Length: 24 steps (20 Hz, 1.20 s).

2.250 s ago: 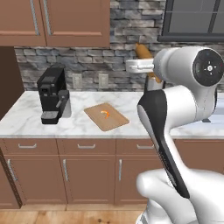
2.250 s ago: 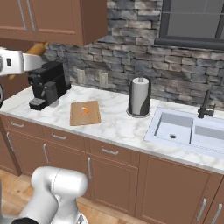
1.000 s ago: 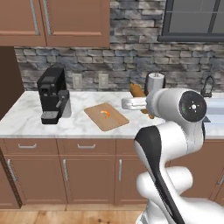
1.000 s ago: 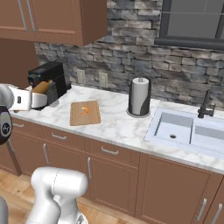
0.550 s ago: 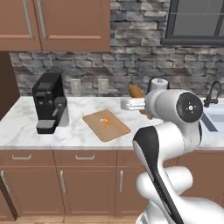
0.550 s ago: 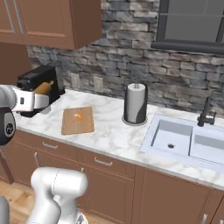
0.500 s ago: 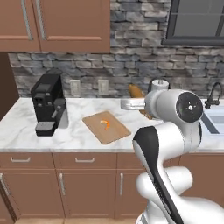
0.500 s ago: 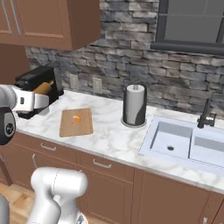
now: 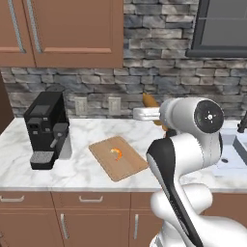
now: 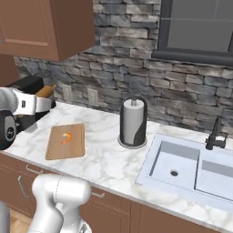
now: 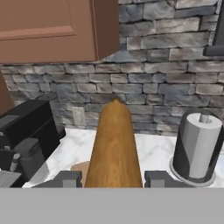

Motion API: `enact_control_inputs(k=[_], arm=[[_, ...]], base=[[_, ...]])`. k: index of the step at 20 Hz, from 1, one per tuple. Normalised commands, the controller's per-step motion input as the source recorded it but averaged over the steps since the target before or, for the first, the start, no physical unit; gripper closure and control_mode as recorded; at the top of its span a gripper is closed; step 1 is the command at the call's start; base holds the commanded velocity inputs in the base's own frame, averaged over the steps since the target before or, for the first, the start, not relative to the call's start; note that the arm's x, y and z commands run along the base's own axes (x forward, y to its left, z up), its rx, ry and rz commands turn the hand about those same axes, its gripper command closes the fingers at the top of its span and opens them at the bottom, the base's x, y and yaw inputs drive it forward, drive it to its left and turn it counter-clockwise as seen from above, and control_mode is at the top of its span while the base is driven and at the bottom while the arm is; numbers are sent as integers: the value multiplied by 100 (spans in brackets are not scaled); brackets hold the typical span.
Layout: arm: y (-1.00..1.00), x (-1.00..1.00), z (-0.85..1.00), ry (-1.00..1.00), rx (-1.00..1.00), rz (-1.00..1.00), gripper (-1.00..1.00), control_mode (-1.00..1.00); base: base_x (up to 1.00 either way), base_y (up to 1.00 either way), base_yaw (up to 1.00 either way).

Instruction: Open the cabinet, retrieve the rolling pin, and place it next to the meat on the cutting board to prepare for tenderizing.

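Tan rolling pin, orange meat, marbled counter

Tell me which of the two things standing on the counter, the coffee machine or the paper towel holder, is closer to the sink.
The paper towel holder: it stands just beside the sink. The black coffee machine sits at the far end, beyond the cutting board.

The tool has lowered the rolling pin toward counter height.

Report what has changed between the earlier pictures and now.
The hand, shut on the tan wooden rolling pin, has come down from high near the wall cabinet to just above the counter. The base drove, shifting both views. The orange meat stays on the light-brown cutting board.
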Motion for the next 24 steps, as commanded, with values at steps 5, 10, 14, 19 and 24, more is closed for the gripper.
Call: enact_control_inputs(k=[5,10,14,19,24], arm=[[0,0,0,0,0,0,100,100],[0,0,0,0,0,0,100,100],[0,0,0,0,0,0,100,100],[0,0,0,0,0,0,100,100],[0,0,0,0,0,0,100,100]], base=[[48,0,3],[46,7,0],[63,12,0],[32,3,0],[5,0,0]])
